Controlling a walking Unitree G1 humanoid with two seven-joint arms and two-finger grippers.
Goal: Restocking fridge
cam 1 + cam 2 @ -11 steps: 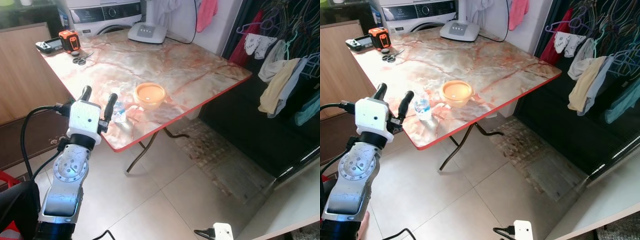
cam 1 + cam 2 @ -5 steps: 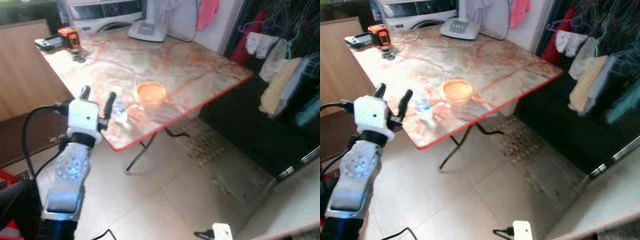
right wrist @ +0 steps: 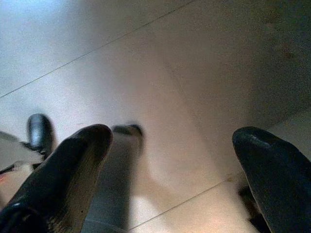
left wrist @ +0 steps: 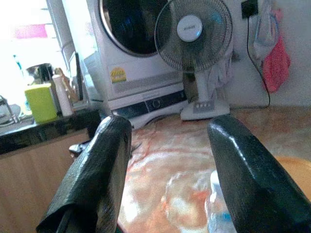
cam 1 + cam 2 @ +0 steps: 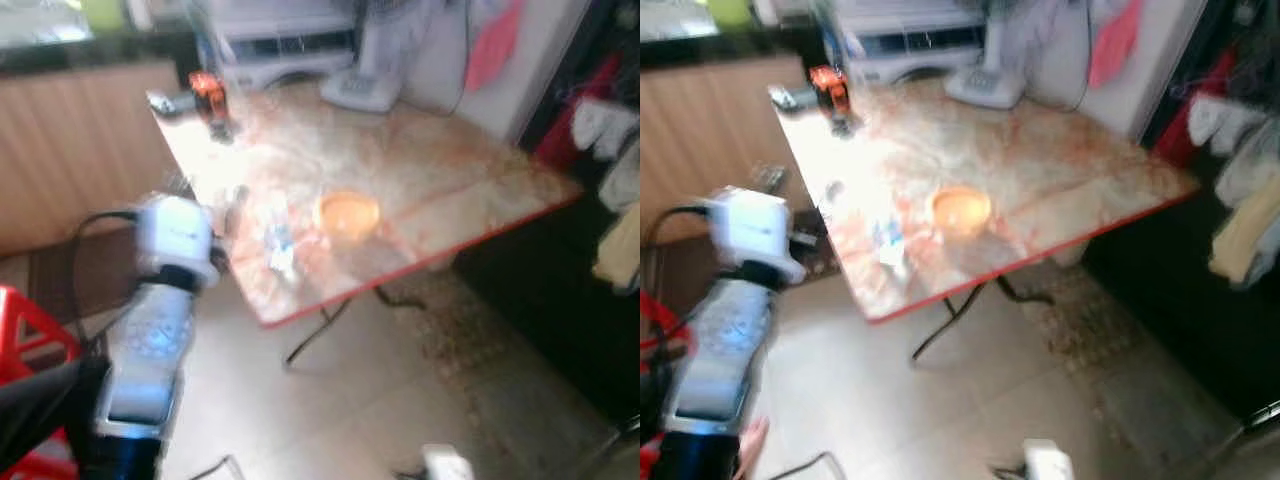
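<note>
A small clear water bottle with a blue label stands near the front edge of the marble-patterned table. An orange bowl sits just to its right. My left gripper is raised at the table's near-left corner and open; the bottle stands just beyond one fingertip, not between the fingers. The head views are blurred. My right gripper hangs open over the tiled floor with nothing in it.
A washing machine and a white fan stand behind the table. An orange tape measure lies at the table's far corner. A red stool is at my left and hanging clothes at my right.
The whole picture has shifted right and blurred, so the camera moved. My left gripper stays open beside the bottle.
</note>
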